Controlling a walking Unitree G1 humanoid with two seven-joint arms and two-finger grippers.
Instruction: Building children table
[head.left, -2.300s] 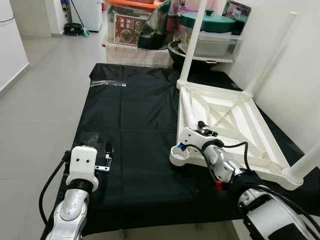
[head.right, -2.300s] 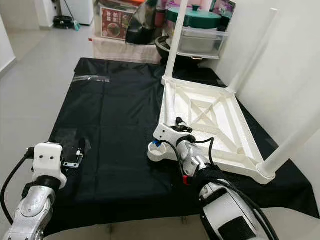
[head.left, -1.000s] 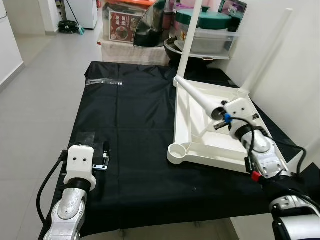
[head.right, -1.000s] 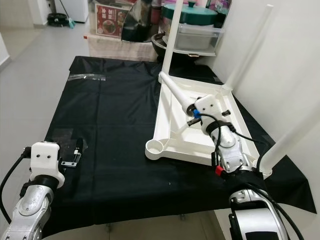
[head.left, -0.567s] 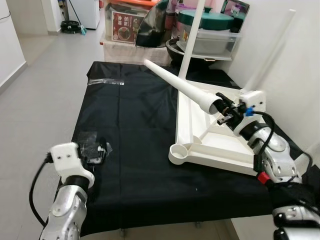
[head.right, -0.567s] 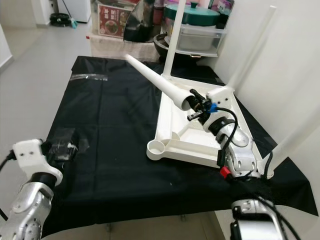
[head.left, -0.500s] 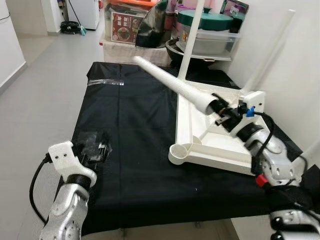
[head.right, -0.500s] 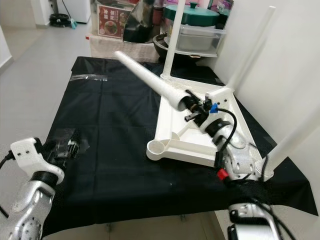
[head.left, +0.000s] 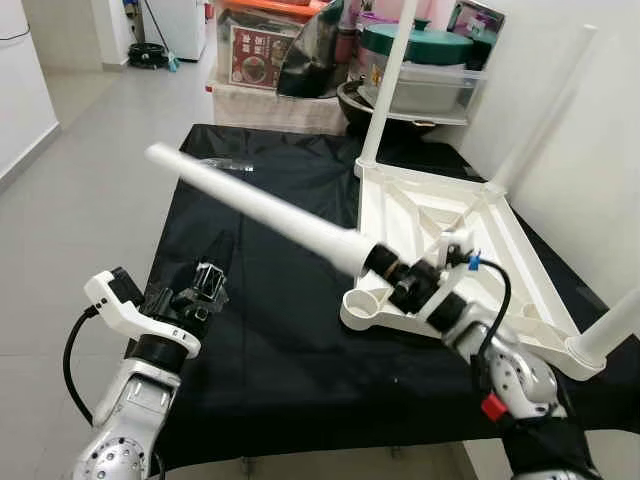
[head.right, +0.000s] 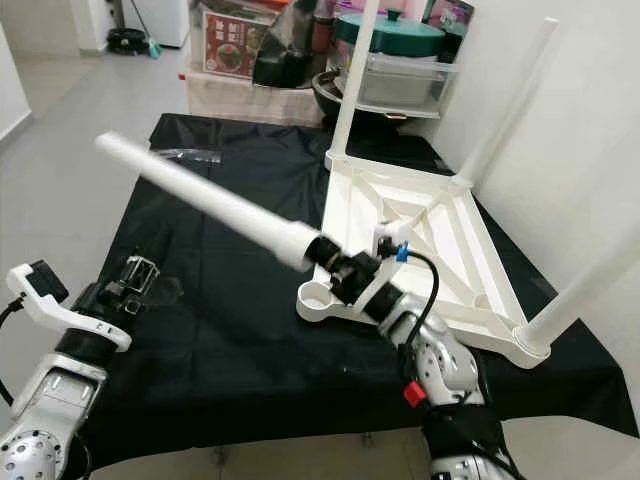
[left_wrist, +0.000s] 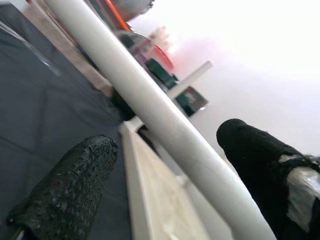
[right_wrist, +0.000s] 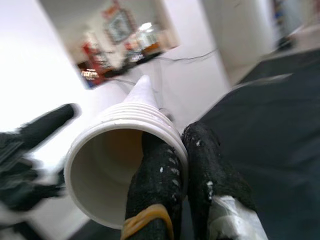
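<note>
The right gripper has its jaws pinched on the threaded rim of the loose table leg, one finger inside, its tip pointing to 10 o'clock. The left gripper, jaws apart, waits beneath. It should clamp mid-leg before the leg swings to the empty socket of the upturned table top. The black cloth offers room at 9 o'clock; three fitted legs crowd the other corners.

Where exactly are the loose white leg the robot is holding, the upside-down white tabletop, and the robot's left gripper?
loose white leg (head.left: 255, 205), left eye view: middle of its long shaft.
upside-down tabletop (head.left: 500, 235), left eye view: its right side rim.
left gripper (head.left: 212, 268), left eye view: between its two black fingertips.
</note>
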